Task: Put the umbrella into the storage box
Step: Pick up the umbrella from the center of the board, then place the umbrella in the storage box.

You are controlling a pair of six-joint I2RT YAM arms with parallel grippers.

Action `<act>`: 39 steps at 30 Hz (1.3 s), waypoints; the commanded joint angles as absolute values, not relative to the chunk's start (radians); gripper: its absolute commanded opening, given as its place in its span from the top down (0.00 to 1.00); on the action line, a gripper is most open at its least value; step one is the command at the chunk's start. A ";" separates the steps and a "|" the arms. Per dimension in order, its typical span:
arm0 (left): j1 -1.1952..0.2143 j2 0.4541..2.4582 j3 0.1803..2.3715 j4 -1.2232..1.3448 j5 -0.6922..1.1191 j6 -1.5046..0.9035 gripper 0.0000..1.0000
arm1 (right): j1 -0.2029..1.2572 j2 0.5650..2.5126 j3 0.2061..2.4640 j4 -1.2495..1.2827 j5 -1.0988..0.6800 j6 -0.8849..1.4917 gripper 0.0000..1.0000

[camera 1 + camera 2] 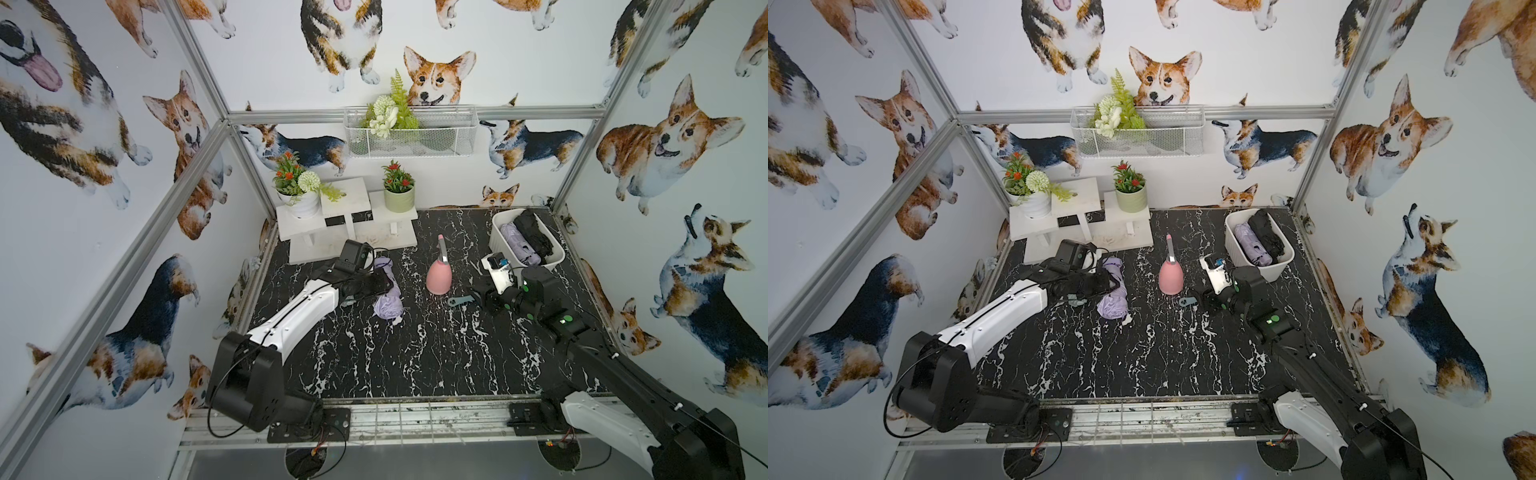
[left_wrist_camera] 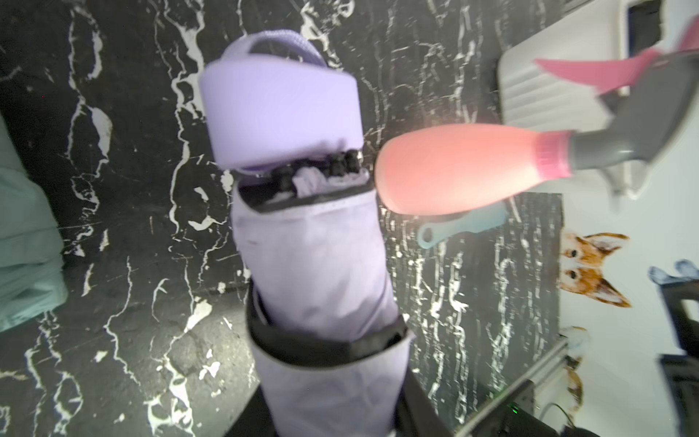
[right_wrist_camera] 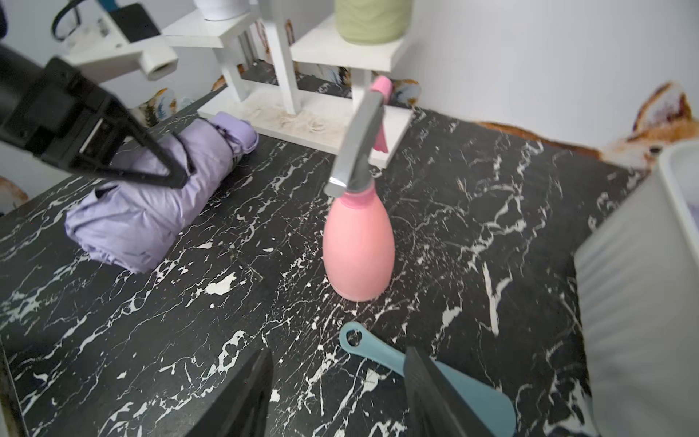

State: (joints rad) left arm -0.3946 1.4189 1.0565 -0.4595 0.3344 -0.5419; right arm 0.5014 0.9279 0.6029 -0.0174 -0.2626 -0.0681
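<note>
Left end effector [image 1: 380,285] snug around lilac umbrella [image 1: 388,308]; storage box [image 1: 498,241] apart

Black marble-patterned table [image 3: 454,189], lilac folded umbrella [image 3: 151,204] lying flat, clamped by the left gripper [image 3: 200,132], pink spray bottle [image 3: 357,246] upright nearby, teal plastic tool [image 3: 465,389] below the right gripper [image 3: 333,401], jaws apart, ribbed white storage box [image 3: 643,283] close by.

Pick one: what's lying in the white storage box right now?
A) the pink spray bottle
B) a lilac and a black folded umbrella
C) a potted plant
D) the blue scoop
B: in both top views the storage box holds a lilac umbrella and a black umbrella side by side, while the pink spray bottle stands outside it on the table.
</note>
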 commanded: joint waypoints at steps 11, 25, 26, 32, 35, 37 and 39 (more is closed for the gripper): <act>-0.267 1.391 1.148 -0.447 0.893 -0.684 0.77 | 0.743 0.992 0.469 0.497 -0.183 -0.591 0.31; -0.277 1.440 1.270 -0.716 1.110 -0.477 0.90 | 0.890 1.269 0.533 0.903 -0.051 -1.067 0.23; -0.277 1.440 1.267 -0.722 1.109 -0.471 0.91 | 0.893 1.276 0.537 0.923 -0.043 -1.081 0.23; -0.304 1.445 1.258 -0.742 1.109 -0.446 0.94 | 0.899 1.284 0.577 0.886 -0.069 -1.128 0.24; -0.322 1.457 1.264 -0.749 1.113 -0.439 0.96 | 0.903 1.292 0.584 0.901 -0.073 -1.139 0.25; -0.326 1.459 1.265 -0.744 1.116 -0.442 0.97 | 0.904 1.292 0.593 0.879 -0.081 -1.141 0.26; -0.331 1.456 1.265 -0.728 1.125 -0.455 0.98 | 0.905 1.299 0.599 0.864 -0.087 -1.142 0.28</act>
